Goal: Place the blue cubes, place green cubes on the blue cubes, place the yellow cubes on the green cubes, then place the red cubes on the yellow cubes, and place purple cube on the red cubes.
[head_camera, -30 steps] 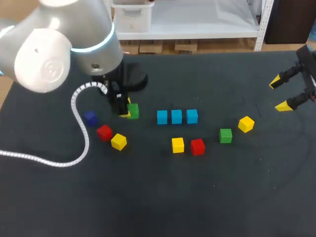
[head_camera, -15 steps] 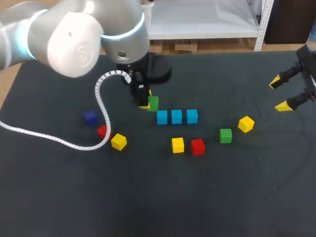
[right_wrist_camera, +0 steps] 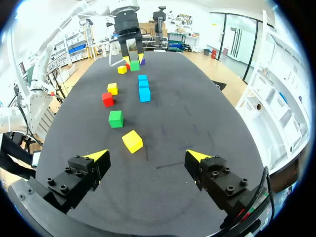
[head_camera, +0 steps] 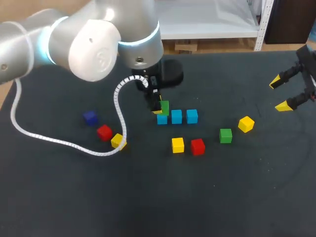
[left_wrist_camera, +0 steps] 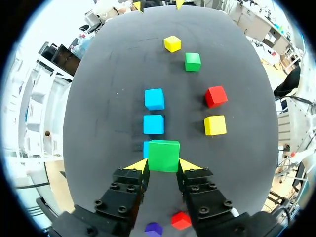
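**Green tier begun: first green cube held over the end of the blue row**

Set on a wide black table (head_camera: 148,197). Reaching in from the left to the table's middle: the bulky grey-and-white left arm (head_camera: 94,44). At its end, the left gripper (left_wrist_camera: 163,167), yellow tips pinching a small green cube (left_wrist_camera: 163,155) from two sides. Held directly above the nearest of a row of three light-blue cubes (head_camera: 176,116), hiding most of that end cube in the wrist view; cannot tell whether resting on it or just clear of it. Well apart at the table's right side: the right gripper (right_wrist_camera: 148,155), fingers spread wide, nothing between them.

Judged as step two: blue row laid, green layer just started. Next, move a little further right, over the gap between the left and middle blue cubes, lower straight down, square the green faces to the blue cubes beneath, let go, and lift away without nudging the row. After that, fetch the loose green cube (head_camera: 225,135), lying right of the row beside a tilted yellow cube (head_camera: 246,124). No third green in sight.

Waiting for later tiers: front yellow cube (head_camera: 177,144) and front red cube (head_camera: 197,146) side by side; left red cube (head_camera: 104,132), left yellow cube (head_camera: 121,144), dark purple cube (head_camera: 90,117).
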